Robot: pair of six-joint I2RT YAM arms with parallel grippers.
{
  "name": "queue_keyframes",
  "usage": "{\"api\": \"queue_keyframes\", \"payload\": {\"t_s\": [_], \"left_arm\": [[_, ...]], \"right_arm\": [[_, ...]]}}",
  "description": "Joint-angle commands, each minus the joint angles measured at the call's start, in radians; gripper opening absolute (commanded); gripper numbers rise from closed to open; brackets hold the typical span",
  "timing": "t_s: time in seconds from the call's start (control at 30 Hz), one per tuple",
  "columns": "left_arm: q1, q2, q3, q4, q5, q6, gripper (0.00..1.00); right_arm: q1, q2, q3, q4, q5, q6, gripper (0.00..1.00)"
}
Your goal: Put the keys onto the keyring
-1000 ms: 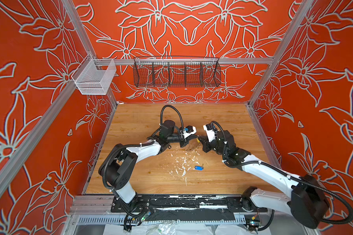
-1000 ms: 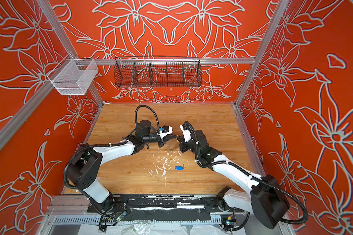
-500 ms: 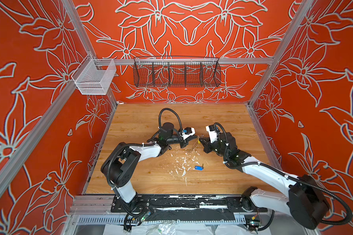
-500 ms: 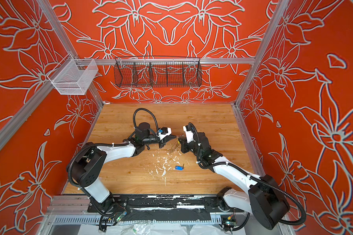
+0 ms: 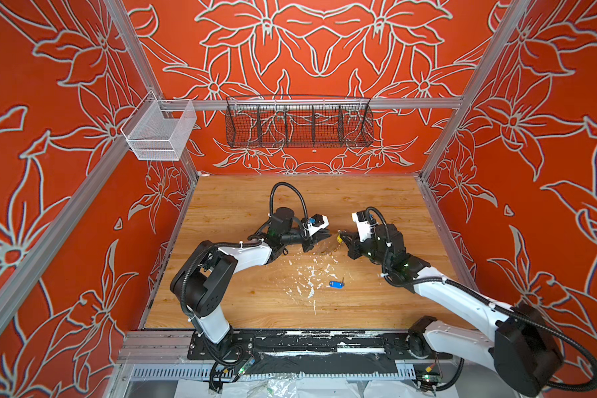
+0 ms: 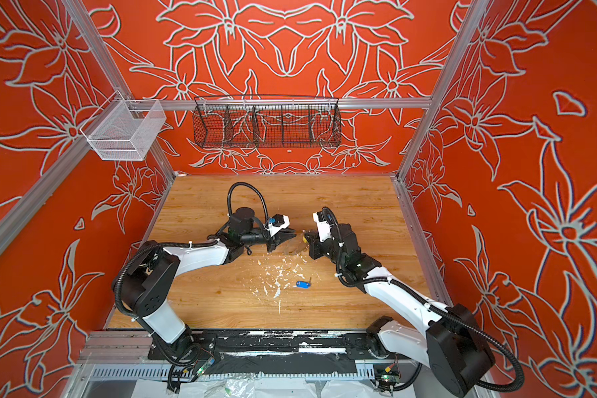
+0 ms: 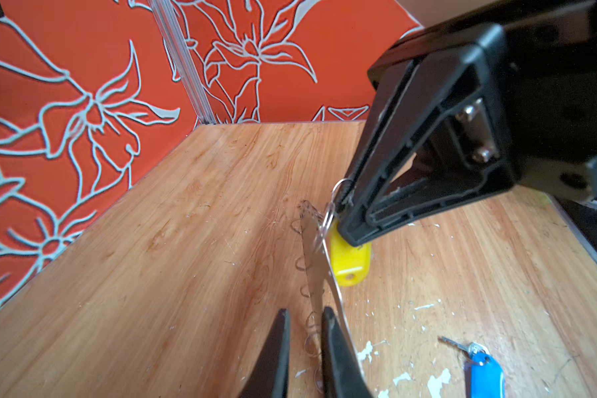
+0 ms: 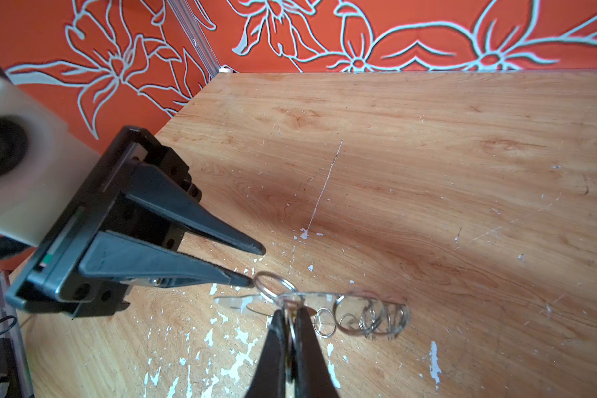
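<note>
Top views are showing you both arms meeting near the centre of the wooden table [image 5: 255, 203], fingertips pointing at each other with a sliver of wood between them. The left gripper [image 5: 325, 237] is reaching in from 9 o'clock with its fingers standing a little apart. In the left wrist view the keyring [image 7: 316, 275] is running edge-on alongside one finger, its wire loops showing through the gap, and you cannot tell whether that finger is touching it. The right gripper [image 8: 291, 311], coming in from 3 o'clock, is pinching together on the small ring of the yellow-tag key [image 7: 350, 262], right at the keyring's far end. The blue-tag key [image 5: 336, 283] is lying flat on the wood toward 6 o'clock of the meeting point, apart from both grippers, among white flecks [image 5: 311, 275]. For room, the whole 12 o'clock half of the table is lying bare up to the back wall, and the strips at 3 and 9 o'clock are bare too. The tight spots are sitting at 8 o'clock, where the left elbow is hanging near the side rail, and at 4 o'clock, where the right forearm is overhanging the corner. Against a second ago, both arms and the blue-tag key are sitting almost where they were, and the left fingers, then together, are now parting.
</note>
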Motion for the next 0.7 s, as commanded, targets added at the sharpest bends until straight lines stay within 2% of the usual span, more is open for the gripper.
{"api": "queue_keyframes", "payload": {"t_s": [0.0, 0.67], "left_arm": [[-0.006, -0.04, 0.033, -0.051, 0.011, 0.021, 0.19], [-0.041, -0.125, 0.041, -0.153, 0.022, 0.089, 0.23]], "right_arm": [[0.013, -0.019, 0.049, -0.025, -0.011, -0.035, 0.0], [0.058, 0.014, 0.111, -0.044, -0.02, -0.076, 0.0]]}}
